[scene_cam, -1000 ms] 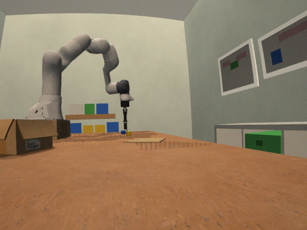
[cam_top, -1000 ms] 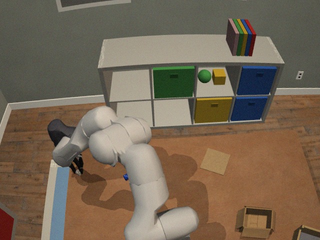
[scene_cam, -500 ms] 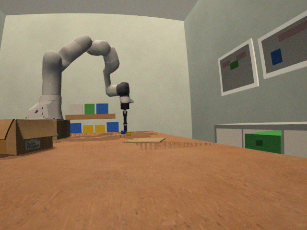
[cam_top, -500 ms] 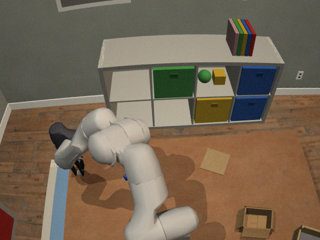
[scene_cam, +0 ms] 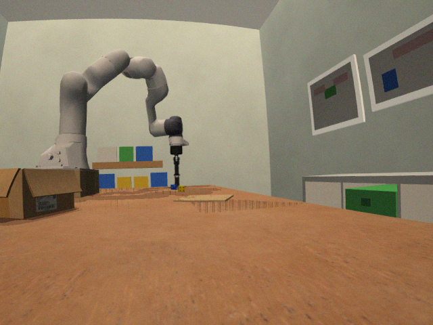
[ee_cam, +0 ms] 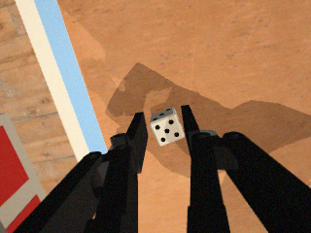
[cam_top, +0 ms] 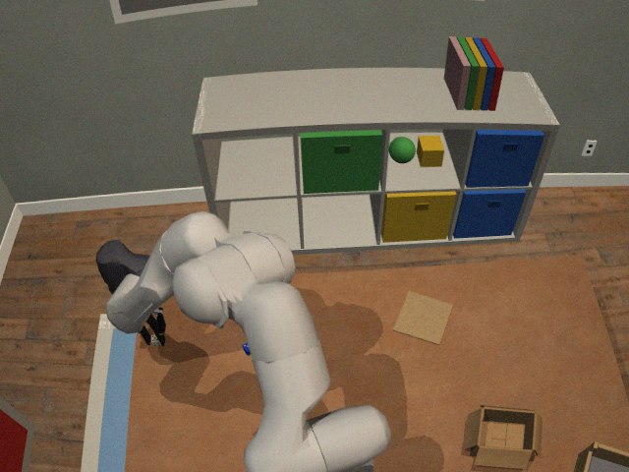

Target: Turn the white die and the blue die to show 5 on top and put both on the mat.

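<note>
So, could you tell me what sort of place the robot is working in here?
It looks like a home playroom or living room: a cube shelf unit with coloured bins and books, a large orange tabletop over wood flooring, and framed pictures on the wall.
</note>
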Motion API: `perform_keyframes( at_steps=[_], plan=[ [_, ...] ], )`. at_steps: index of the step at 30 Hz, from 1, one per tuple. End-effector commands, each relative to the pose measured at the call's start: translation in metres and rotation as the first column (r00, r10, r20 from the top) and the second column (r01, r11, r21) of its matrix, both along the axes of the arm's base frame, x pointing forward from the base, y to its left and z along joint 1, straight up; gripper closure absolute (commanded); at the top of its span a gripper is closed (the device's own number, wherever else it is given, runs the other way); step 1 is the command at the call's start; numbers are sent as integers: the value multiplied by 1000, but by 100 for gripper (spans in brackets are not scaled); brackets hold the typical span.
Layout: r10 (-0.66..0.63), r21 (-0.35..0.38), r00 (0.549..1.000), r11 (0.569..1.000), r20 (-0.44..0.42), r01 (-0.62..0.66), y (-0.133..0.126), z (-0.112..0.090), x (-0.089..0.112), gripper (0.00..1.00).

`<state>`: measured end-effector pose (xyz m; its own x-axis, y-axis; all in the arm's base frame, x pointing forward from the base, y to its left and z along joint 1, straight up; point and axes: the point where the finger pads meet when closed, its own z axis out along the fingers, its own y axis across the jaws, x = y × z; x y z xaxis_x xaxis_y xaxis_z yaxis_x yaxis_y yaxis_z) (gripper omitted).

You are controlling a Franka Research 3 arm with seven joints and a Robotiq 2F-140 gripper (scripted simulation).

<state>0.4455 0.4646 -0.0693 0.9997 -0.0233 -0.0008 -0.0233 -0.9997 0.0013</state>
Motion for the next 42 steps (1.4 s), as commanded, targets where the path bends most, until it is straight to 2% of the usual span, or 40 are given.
perform_keyframes(
  at_steps=[1, 22, 23, 42],
  plan=[
    [-4, 3, 1000, 1000, 4, 4, 1, 0, 1, 68],
    [-4, 3, 1000, 1000, 4, 4, 1, 0, 1, 68],
    [-4, 3, 1000, 1000, 4, 4, 1, 0, 1, 79],
    [-4, 3, 1000, 1000, 4, 4, 1, 0, 1, 79]
  ],
)
